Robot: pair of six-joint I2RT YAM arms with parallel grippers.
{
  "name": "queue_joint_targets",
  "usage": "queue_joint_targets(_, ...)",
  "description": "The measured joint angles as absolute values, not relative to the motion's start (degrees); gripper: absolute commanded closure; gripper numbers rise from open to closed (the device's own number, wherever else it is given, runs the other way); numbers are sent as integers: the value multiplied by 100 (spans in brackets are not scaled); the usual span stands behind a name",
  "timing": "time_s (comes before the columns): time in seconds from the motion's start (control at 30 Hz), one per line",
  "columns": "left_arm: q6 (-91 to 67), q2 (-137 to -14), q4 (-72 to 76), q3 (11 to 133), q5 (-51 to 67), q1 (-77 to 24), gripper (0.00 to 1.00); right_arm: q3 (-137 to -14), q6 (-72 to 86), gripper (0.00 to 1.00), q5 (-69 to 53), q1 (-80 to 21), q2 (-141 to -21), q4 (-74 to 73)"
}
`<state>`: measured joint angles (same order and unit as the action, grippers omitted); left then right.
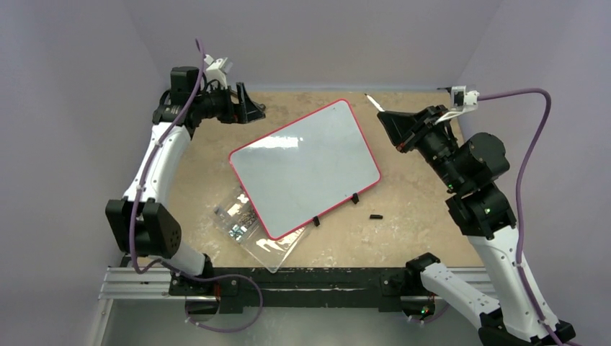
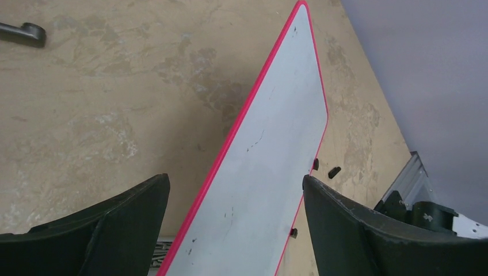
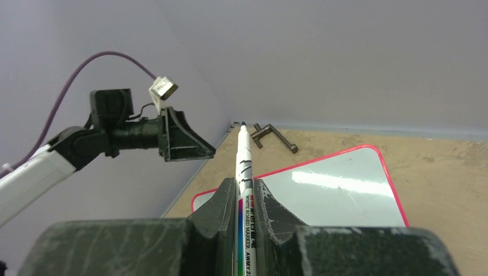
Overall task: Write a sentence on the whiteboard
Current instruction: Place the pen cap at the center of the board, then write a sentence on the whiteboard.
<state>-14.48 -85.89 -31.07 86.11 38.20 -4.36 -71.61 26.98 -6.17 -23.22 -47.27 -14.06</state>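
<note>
The whiteboard [image 1: 306, 166] lies tilted in the middle of the table, white with a red rim. Its surface is blank apart from a few faint specks, so no sentence shows on it. It also shows in the left wrist view [image 2: 270, 155] and the right wrist view [image 3: 328, 195]. My right gripper [image 1: 391, 121] is off the board's far right corner, shut on a white whiteboard marker [image 3: 244, 155] whose uncapped black tip points up and away [image 1: 373, 102]. My left gripper [image 1: 248, 108] is open and empty above the table past the board's far left corner, jaws wide apart [image 2: 236, 179].
A clear plastic bag of small parts lies partly under the board's near left corner. A small black piece [image 1: 375, 216] lies on the table near the board's near right side. A dark metal handle [image 3: 275, 137] lies at the back. Walls close in on three sides.
</note>
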Motion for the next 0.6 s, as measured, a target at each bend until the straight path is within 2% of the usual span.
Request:
queue_joint_targets(0.17, -1422, -9443, -3153, 8923, 4471, -309, 16, -7161, 2700, 100, -729, -2322, -4792, -1538)
queue_joint_targets(0.6, -1026, -10519, -3647, 10018, 4856, -180, 24, -7057, 2740, 100, -980, -2322, -5083, -1673)
